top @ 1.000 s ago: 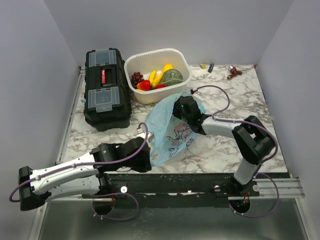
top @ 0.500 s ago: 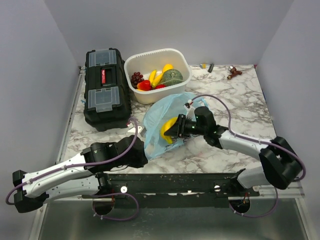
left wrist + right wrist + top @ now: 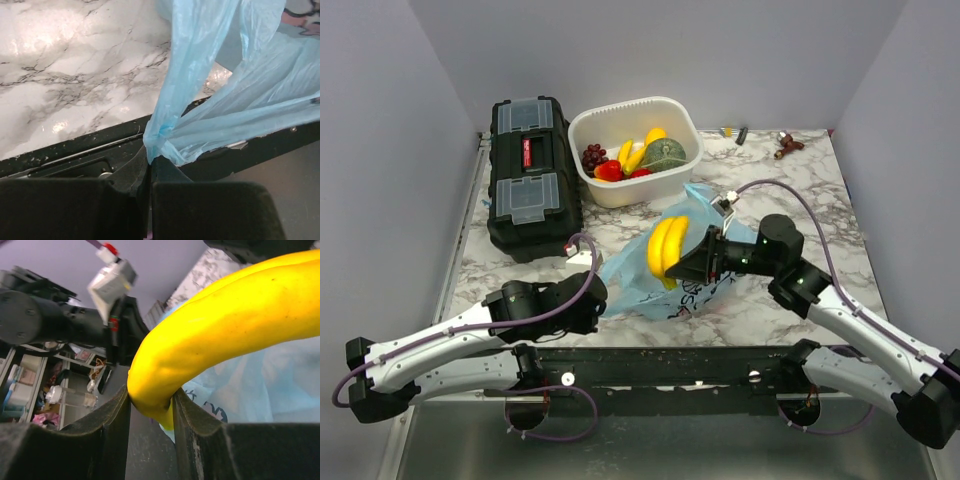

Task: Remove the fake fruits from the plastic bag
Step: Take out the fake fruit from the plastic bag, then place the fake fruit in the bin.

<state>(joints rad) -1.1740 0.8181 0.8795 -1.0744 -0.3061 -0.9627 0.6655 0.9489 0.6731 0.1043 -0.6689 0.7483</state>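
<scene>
From above, the thin translucent light-blue plastic bag (image 3: 642, 286) lies crumpled on the white marbled surface (image 3: 780, 200) near the middle of its near edge. The right pincer (image 3: 684, 266) is clamped on a bunch of yellow plastic toy bananas (image 3: 667, 245), held over the bag. The left pincer (image 3: 592, 292) is at the bag's left end. By the far edge, a white plastic tub (image 3: 620, 195) holds a dark purple grape bunch (image 3: 593, 157), a red piece (image 3: 609, 171) and a round dull-green melon (image 3: 665, 155); a black plastic toolbox (image 3: 530, 175) sits along the left edge. From the left wrist, the pincer's (image 3: 150, 162) jaws are together on a gathered fold of the bag (image 3: 225, 90). From the right wrist, both fingers (image 3: 114, 432) squeeze the bananas' (image 3: 225, 325) stem end, with the bag (image 3: 260, 385) behind.
</scene>
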